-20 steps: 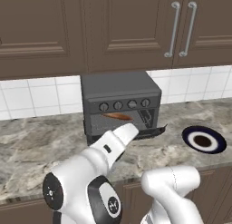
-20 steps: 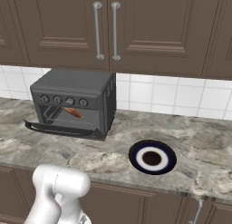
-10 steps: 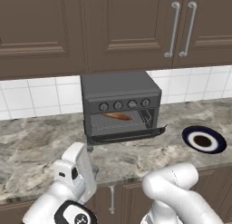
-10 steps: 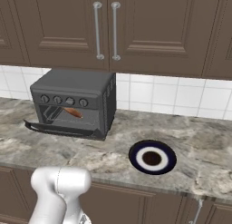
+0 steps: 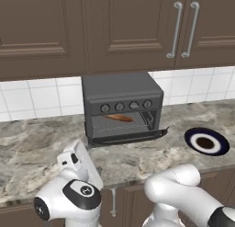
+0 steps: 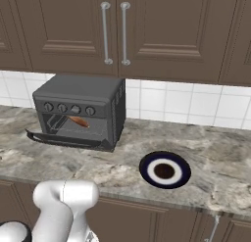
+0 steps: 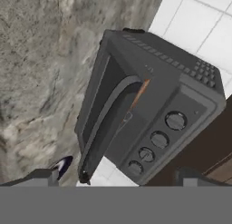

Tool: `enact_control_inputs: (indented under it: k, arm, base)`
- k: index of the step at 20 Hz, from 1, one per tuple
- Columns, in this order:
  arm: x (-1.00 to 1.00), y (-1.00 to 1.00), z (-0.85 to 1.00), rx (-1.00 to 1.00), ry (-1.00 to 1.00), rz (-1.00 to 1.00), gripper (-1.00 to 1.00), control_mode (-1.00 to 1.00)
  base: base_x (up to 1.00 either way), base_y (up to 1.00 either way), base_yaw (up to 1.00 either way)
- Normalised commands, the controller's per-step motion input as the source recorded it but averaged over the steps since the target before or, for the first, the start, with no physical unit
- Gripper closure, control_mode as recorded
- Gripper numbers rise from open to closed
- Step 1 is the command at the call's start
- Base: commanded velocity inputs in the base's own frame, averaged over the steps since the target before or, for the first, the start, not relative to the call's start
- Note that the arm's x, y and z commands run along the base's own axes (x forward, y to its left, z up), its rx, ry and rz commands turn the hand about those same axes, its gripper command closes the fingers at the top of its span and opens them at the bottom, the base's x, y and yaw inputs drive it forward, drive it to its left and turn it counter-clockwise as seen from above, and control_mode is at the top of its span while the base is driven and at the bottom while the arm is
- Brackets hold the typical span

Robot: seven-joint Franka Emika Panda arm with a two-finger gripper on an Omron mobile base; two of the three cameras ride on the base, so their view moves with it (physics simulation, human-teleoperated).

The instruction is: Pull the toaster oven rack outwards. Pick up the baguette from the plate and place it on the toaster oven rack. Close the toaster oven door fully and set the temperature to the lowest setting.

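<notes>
- The baguette (image 5: 118, 117) lies inside the oven (image 5: 121, 106) on the rack (image 5: 120, 122); the plate (image 5: 206, 141), at about 3 o'clock from the oven on the counter (image 5: 32, 148), is bare.
- The door (image 5: 127, 136) hangs open, tipped down to nearly level, so closing it and turning the temperature down appear to be what remains.
- The gripper (image 7: 117, 177) sits well back from the oven with the door's handle (image 7: 106, 123) ahead of it. Its two tips stand wide apart at the bottom of the hand view, so it reads as open and holds nothing.
- Risk: a push near the hinge could shove the whole oven back along the counter instead of swinging the door.
- Risk: if the rack is left pulled out, the door may stop against it and never shut fully.
- Risk: the four knobs (image 7: 154, 140) sit in a close row; the fingers could catch the wrong one or turn it the wrong way.
</notes>
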Motion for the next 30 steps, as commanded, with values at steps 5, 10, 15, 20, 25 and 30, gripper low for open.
enact_control_inputs:
  k: [5,10,15,20,25,30]
  arm:
    - [0.09,0.28,-0.52,-0.23,0.23,0.01,-1.0,-1.0]
    - [0.42,0.02,-0.25,-0.21,0.29,0.06,-1.0,-1.0]
    - [0.45,0.02,-0.18,-0.2,0.23,0.08,-1.0,-1.0]
    - [0.25,0.0,-0.23,-0.18,0.12,0.02,-1.0,-1.0]
    - [0.31,-0.03,-0.17,-0.12,0.11,0.0,-1.0,-1.0]
    - [0.36,-0.12,-0.05,-0.02,0.05,0.0,-1.0,-1.0]
  base:
    - [0.0,0.0,0.0]
    - [0.0,0.0,0.0]
    - [0.0,0.0,0.0]
    - [0.0,0.0,0.0]
    - [0.0,0.0,0.0]
    - [0.0,0.0,0.0]
